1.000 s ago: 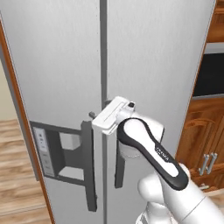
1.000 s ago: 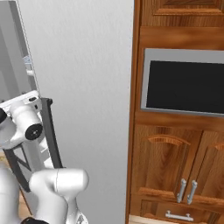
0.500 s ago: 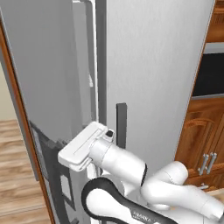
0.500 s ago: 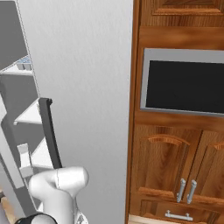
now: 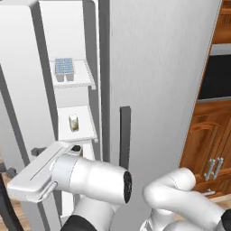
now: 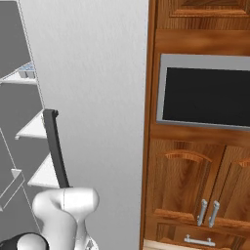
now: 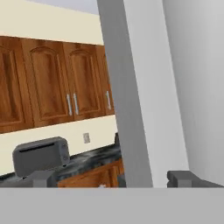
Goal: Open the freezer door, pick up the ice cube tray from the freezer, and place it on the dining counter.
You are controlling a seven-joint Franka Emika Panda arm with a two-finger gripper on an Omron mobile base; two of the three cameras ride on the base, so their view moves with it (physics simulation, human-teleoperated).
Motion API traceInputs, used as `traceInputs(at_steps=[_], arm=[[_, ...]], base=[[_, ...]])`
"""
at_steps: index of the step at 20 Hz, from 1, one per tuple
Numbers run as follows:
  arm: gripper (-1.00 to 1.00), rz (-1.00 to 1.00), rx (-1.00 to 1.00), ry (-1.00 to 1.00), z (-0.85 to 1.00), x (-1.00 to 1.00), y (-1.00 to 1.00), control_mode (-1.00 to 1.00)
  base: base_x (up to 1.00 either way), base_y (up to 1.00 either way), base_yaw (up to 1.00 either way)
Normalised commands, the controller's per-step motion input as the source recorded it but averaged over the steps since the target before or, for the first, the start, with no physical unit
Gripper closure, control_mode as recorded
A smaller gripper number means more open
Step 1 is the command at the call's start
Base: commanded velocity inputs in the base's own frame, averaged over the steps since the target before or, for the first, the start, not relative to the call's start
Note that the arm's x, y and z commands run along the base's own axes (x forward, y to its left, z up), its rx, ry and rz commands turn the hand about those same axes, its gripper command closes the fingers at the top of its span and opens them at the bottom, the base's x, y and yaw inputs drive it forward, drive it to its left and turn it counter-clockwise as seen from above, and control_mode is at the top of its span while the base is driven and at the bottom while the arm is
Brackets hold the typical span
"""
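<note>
Freezer door (image 5: 20,103) swung open, freezer (image 5: 74,113) interior exposed beside the wide plain door (image 5: 158,76). Ice cube tray (image 5: 63,66) sits on an upper shelf (image 5: 83,80), small jar (image 5: 73,122) one shelf below. Hand (image 7: 113,178) low by the door edge, fingers (image 7: 181,178) spread, empty.

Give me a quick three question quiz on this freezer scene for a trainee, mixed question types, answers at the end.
1. True or false: the freezer door stands open.
2. Which sits on the higher shelf: A) the ice cube tray, B) the small yellowish jar?
3. Fill in: the gripper has its fingers ____, holding nothing.

Key: 1 true. 2 A. 3 open.
</note>
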Motion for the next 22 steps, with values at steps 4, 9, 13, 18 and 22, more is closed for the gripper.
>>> traceInputs(at_steps=[4, 9, 13, 18, 22], arm=[[-1.00, -0.18, 0.00, 0.09, 0.30, -0.54, 0.04, -1.00], [-1.00, -0.18, 0.00, 0.14, 0.56, -0.78, 0.00, -1.00], [-1.00, -0.16, 0.00, 0.11, 0.66, -0.76, -0.11, -1.00], [-1.00, -0.06, 0.03, 0.23, 0.63, -0.26, -0.71, -1.00], [-1.00, 0.00, 0.01, 0.29, 0.61, -0.11, -0.81, -1.00]], base=[[0.00, 0.00, 0.00], [0.00, 0.00, 0.00], [0.00, 0.00, 0.00], [0.00, 0.00, 0.00], [0.00, 0.00, 0.00]])
